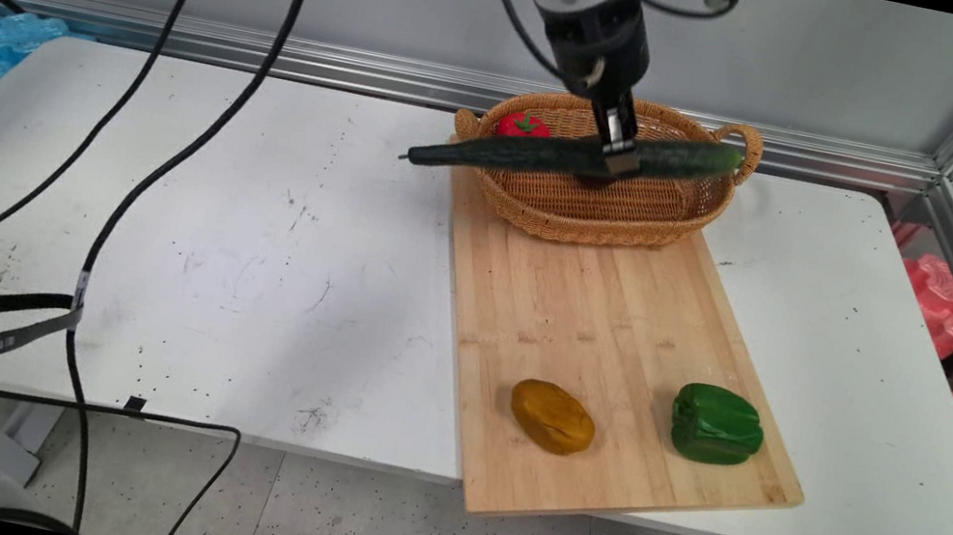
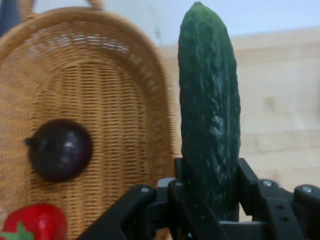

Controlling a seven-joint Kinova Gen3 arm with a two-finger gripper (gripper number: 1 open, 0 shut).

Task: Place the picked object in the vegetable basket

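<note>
One long, dark, bumpy cucumber (image 1: 575,155) hangs level above the oval wicker basket (image 1: 640,228), the gripper (image 1: 617,150) clamped right of its middle; the heavier left end may tilt and slip. Inside lie a red tomato (image 1: 522,126) and a smooth purple onion (image 2: 60,149)

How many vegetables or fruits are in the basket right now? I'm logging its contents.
2: a red tomato and a dark purple round one, both on the basket floor. The cucumber hangs above, gripped.

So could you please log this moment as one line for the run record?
tool: shut on cucumber | cucumber: lifted above wicker basket | basket holds: tomato, dark round item | board: potato, green pepper
</note>
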